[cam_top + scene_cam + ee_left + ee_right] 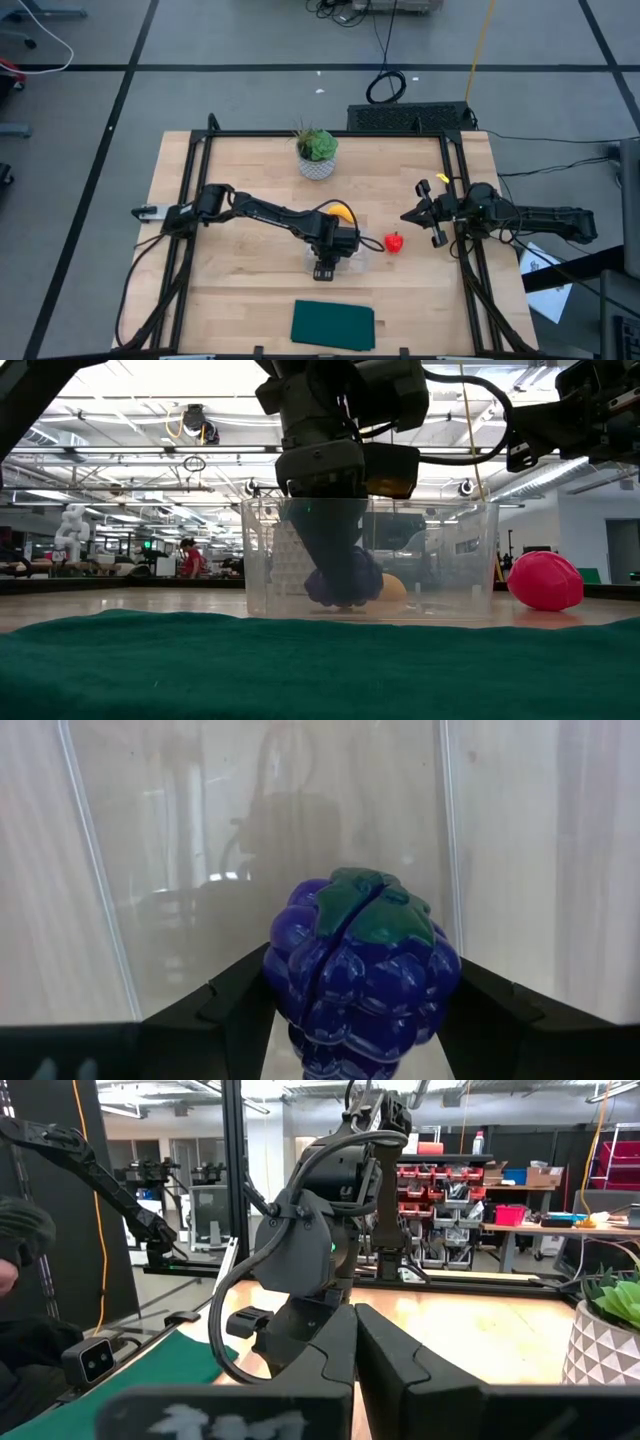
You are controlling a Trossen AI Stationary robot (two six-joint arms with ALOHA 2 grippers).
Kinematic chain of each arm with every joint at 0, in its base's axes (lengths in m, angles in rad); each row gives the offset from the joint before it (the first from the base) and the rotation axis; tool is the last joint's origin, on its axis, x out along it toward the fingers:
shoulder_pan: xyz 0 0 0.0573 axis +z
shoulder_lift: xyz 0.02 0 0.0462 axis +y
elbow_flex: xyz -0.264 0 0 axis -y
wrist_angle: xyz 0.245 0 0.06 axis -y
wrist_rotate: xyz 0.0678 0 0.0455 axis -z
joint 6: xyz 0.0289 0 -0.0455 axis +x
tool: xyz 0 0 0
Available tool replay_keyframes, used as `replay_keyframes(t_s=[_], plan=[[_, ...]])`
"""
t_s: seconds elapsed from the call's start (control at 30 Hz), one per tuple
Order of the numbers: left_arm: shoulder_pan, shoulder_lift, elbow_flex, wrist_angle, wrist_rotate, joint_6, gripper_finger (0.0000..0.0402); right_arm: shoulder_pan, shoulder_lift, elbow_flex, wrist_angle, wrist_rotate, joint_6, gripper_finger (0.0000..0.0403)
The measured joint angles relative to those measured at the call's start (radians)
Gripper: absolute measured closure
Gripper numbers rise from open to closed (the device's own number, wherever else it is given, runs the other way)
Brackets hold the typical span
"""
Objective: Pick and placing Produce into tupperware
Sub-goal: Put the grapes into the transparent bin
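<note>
My left gripper (pixel 327 262) reaches down into the clear tupperware (pixel 450 560) at the table's middle and holds the dark purple grape bunch (pixel 360 975), which has a green top. The yellow banana (pixel 341 211) lies on the table just beyond the tupperware's far side, partly under the left arm. To the tupperware's right, the red fruit (pixel 395 242) sits on the wood. My right gripper (pixel 355 1355) hovers shut near the right edge of the table, touching nothing. My left gripper pinches the purple grape bunch by its two opposite sides (pixel 275 970), one finger (pixel 230 1005) on each. The fingers come from above, pointing down into the tupperware. The bunch's lower end (pixel 340 598) is at the tupperware's floor; whether it rests there I cannot tell.
A dark green cloth (pixel 333 325) lies flat by the near edge. A potted plant in a white pot (pixel 317 153) stands near the far edge. Black frame rails (pixel 190 200) run along the table's left and right sides. Bare wood lies left of the tupperware.
</note>
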State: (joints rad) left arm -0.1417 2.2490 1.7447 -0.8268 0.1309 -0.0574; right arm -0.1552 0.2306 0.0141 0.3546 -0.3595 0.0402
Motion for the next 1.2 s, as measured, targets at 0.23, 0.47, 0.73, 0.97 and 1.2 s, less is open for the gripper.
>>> replay_keyframes(t_s=[0.23,0.47,0.73,0.97,1.2], plan=[[0.0,0.001,0.0,0.0,0.0,-0.004,0.0164,0.0,0.0,0.0,0.0,0.0,0.0,0.0403],[0.0,0.002,0.0,0.0,0.002,0.0,0.0129,0.0,0.0,0.0,0.0,0.0,0.0,0.0403],[0.001,0.002,-0.001,0.002,0.003,0.005,0.0117,0.0,0.0,0.0,0.0,0.0,0.0,0.0403],[0.001,-0.002,0.015,-0.023,-0.001,0.023,0.0117,0.0,0.0,0.0,0.0,0.0,0.0,0.0403],[0.0,0.0,0.03,-0.047,-0.038,0.03,0.0116,0.0,0.0,0.0,0.0,0.0,0.0,0.0403]])
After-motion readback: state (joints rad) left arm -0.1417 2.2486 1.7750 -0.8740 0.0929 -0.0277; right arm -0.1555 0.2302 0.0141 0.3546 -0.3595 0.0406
